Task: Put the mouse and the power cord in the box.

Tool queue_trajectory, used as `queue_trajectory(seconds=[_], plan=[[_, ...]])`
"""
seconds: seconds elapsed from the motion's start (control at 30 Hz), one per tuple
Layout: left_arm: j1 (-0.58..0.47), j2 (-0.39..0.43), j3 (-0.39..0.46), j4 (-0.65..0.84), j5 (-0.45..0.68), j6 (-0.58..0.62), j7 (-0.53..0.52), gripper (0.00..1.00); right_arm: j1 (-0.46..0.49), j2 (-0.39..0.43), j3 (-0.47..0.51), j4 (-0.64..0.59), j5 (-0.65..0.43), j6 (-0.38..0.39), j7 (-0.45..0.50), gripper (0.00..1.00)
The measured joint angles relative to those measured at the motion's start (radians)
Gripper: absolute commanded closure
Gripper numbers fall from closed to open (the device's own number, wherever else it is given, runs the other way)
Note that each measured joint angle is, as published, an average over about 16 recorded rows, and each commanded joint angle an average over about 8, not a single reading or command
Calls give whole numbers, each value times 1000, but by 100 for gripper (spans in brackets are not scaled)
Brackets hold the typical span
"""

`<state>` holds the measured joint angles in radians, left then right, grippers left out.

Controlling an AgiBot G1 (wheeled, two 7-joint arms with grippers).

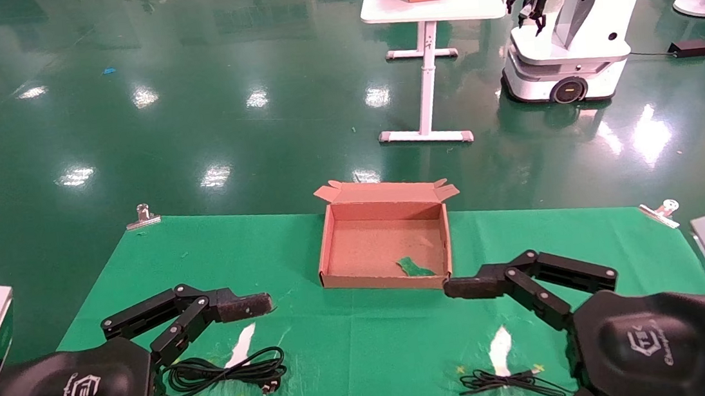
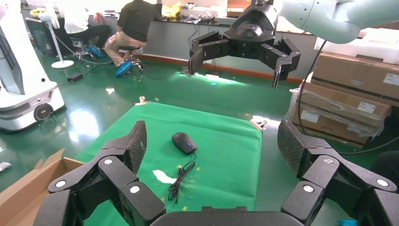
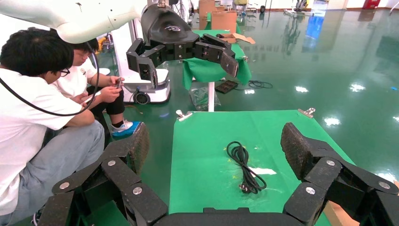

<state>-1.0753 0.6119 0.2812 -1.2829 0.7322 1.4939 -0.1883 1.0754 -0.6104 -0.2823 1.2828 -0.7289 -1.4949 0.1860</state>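
The box sits open near the far middle of the worktop, which is covered in green cloth, with its small flaps along the far long edge. A green scrap lies on its floor near the front right corner.

The left gripper hangs above the left front of the worktop, fingers spread wide and holding nothing. The power cord lies coiled in long loops on the cloth just beside it, plug at the right end of the coil, well apart from the box.

The right gripper hangs above the right front, fingers also wide and empty. The mouse rests on the cloth on that side, a small blue light on its back, with its thin cable bundled beside it. In the head view the right arm hides the mouse itself.

White patches show on the cloth near each cable.
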Motion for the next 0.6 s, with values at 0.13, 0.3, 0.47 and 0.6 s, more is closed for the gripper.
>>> queue_trajectory(seconds=[0.13,0.3,0.47,0.6], plan=[[0,0,0,0,0,0,0,0,0,0,0,0,0,0,0,0],[0,0,0,0,0,0,0,0,0,0,0,0,0,0,0,0],[0,0,0,0,0,0,0,0,0,0,0,0,0,0,0,0],[0,0,0,0,0,0,0,0,0,0,0,0,0,0,0,0]])
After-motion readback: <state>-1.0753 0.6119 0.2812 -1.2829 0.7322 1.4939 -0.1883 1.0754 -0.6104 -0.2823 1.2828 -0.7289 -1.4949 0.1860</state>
